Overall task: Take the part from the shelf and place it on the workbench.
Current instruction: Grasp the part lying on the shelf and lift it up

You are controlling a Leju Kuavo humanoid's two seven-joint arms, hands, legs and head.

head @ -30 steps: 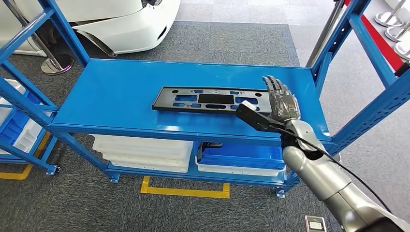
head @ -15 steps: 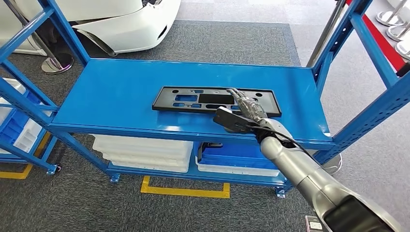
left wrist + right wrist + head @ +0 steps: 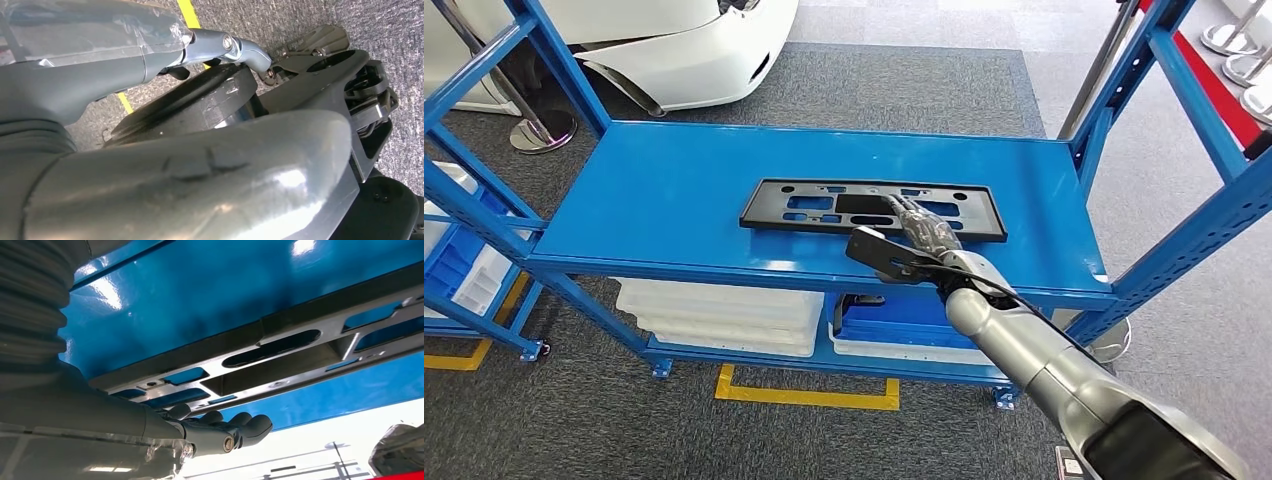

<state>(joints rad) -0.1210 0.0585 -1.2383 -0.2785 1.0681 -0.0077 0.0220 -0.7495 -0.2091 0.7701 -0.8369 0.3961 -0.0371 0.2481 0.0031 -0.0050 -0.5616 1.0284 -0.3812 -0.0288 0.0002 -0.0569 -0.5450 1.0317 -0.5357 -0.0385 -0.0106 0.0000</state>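
The part (image 3: 804, 205) is a long flat black plastic frame with several cut-outs, lying flat on the blue shelf (image 3: 654, 190) a little right of centre. My right hand (image 3: 926, 230) comes in over the shelf's front edge and lies across the part's right half, fingers stretched toward the far side and touching it. The right wrist view shows the part (image 3: 280, 365) close up, with the fingers (image 3: 220, 427) stretched out over it and nothing closed in the hand. My left hand (image 3: 150, 65) hangs low over grey carpet, holding nothing.
Blue uprights (image 3: 1194, 90) flank the shelf on the right and left. Below it sit white trays (image 3: 724, 315) and a blue bin (image 3: 924, 322). A white car body (image 3: 674, 50) stands behind, and another rack with bins (image 3: 464, 270) at the left. Yellow tape (image 3: 804, 395) marks the floor.
My right hand has swung left from the part's right end, come down and now lies over the part. The part has not moved.
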